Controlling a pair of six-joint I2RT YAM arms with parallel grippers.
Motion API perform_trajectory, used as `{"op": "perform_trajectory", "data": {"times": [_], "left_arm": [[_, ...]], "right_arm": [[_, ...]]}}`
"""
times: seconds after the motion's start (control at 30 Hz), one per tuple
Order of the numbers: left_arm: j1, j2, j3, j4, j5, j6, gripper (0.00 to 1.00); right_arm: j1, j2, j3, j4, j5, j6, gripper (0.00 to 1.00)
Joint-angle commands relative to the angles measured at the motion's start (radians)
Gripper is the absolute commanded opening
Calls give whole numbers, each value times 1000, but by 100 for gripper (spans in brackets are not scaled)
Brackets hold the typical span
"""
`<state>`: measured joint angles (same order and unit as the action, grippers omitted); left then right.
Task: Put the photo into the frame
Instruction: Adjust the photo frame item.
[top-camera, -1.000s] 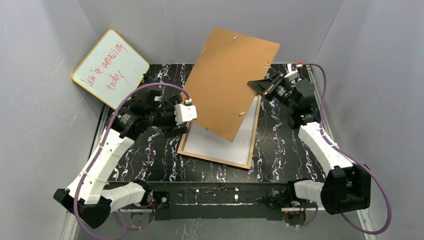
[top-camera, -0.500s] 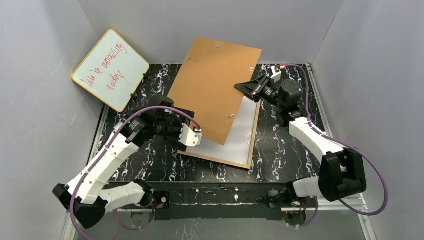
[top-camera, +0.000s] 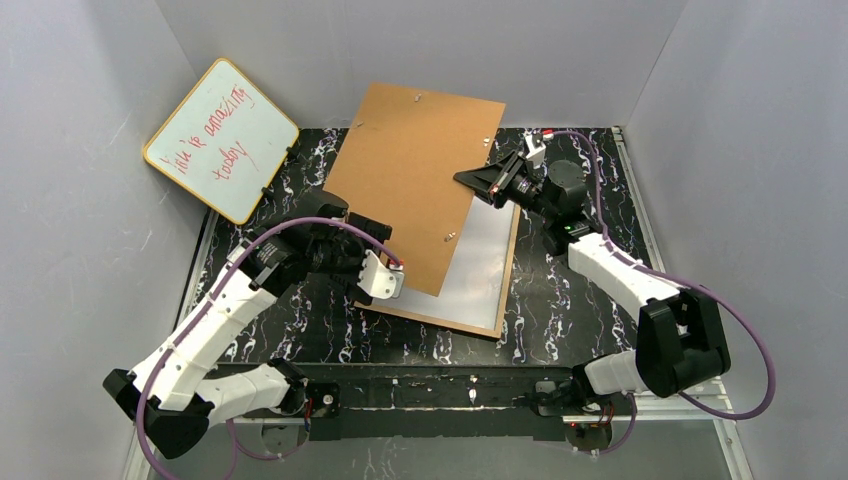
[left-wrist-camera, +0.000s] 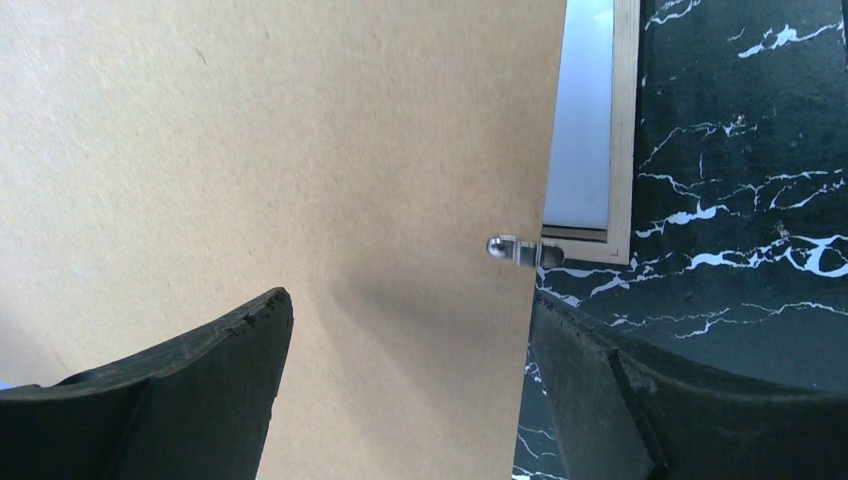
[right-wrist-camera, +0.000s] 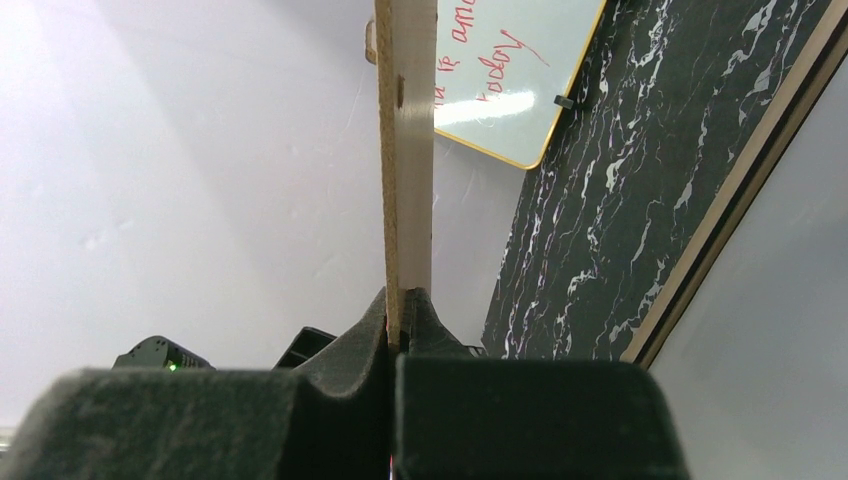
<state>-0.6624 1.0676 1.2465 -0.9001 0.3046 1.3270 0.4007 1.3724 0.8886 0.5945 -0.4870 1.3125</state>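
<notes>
The frame (top-camera: 436, 315) lies back up on the black table, its light wood rim showing; its corner is in the left wrist view (left-wrist-camera: 622, 150). A plain white surface (top-camera: 480, 265) fills it, which looks like the photo's white back. My right gripper (top-camera: 470, 180) is shut on the right edge of the brown backing panel (top-camera: 415, 180) and holds it tilted above the frame's left part. That panel is edge-on in the right wrist view (right-wrist-camera: 405, 150), pinched in the gripper (right-wrist-camera: 405, 300). My left gripper (top-camera: 393, 277) is open at the panel's near corner, its fingers (left-wrist-camera: 200, 385) spread over the panel (left-wrist-camera: 300, 150).
A yellow-edged whiteboard (top-camera: 222, 140) with red writing leans on the back left wall; it also shows in the right wrist view (right-wrist-camera: 500, 80). A metal turn clip (left-wrist-camera: 515, 248) sticks out of the panel's edge. Grey walls close in three sides.
My right gripper has carried the backing panel to the left, above the frame. My left gripper has come nearer and lower, to the panel's near corner.
</notes>
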Motion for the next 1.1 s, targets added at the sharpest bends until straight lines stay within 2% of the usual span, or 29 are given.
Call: {"op": "perform_trajectory", "data": {"times": [0.0,0.63,1.07], "left_arm": [[-15,14,18,12,39,-40,87],[-54,53,55,34,59,-141,86],[-62,51,31,95,27,-269,84]], "right_arm": [[28,-4,71,145,30,51,1],[111,38,75,162,79,28,1],[151,-6,8,188,208,14,1]]}}
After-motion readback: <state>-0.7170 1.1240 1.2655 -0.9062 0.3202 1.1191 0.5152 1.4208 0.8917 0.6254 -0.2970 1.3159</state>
